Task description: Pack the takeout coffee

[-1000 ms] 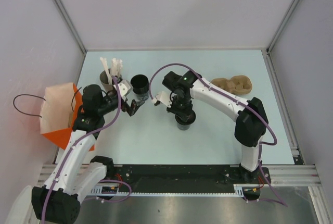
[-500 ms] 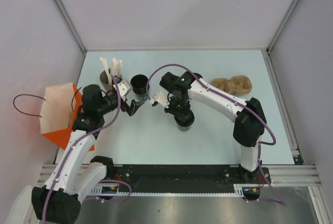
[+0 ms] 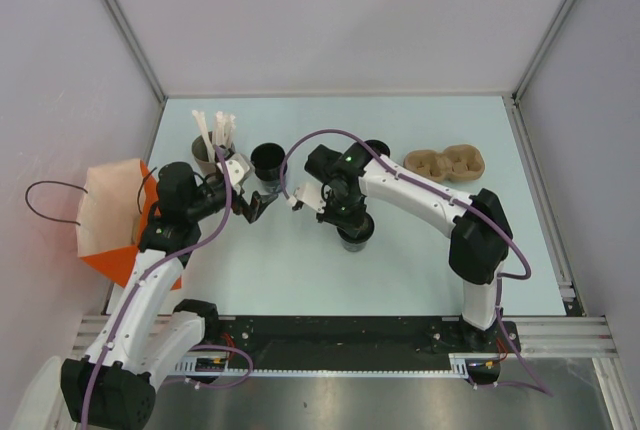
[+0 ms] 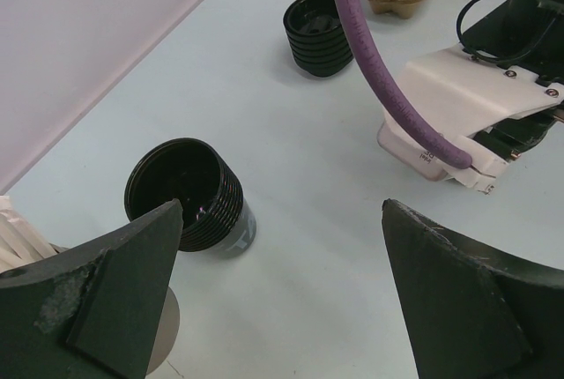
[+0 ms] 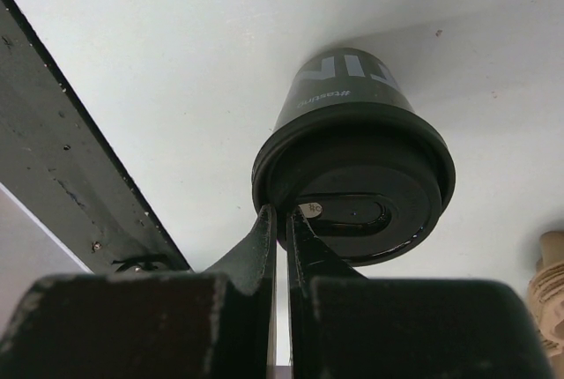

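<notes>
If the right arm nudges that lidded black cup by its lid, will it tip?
Probably tippy: the lidded cup tapers to a narrow base. Its smooth lid likely slips under the shut right fingers. Contents hidden, so weight uncertain.

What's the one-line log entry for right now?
left gripper: open, empty | right gripper: shut, tips at lidded cup rim | cup: upright on table

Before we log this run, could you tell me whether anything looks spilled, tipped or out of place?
Nothing stands out. The takeout coffee stands upright with its lid on, the right gripper is shut at the lid's edge, and no spill shows on the table.
</notes>
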